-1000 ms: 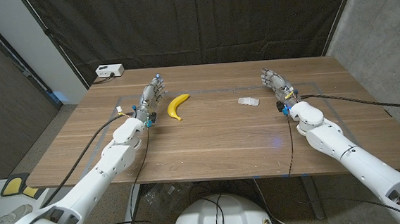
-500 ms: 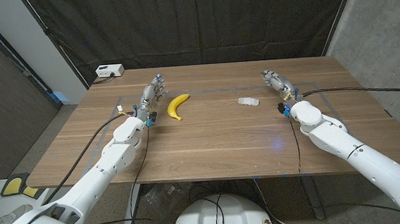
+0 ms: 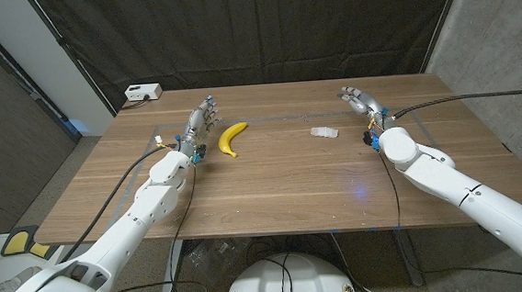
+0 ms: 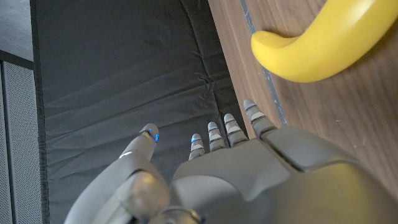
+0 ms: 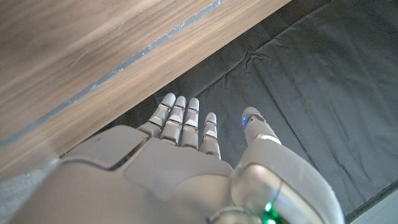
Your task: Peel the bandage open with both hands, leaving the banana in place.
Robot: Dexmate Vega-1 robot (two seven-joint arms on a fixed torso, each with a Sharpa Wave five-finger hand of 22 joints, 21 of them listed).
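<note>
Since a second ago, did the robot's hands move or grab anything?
The right hand drifted a little toward the table's far edge, and its arm swung with it. It grabbed nothing. The left hand stayed beside the banana, holding nothing, and the banana and the small bandage lie where they were.

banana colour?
Plain yellow banana, no markings visible; clearest in the left wrist view.
</note>
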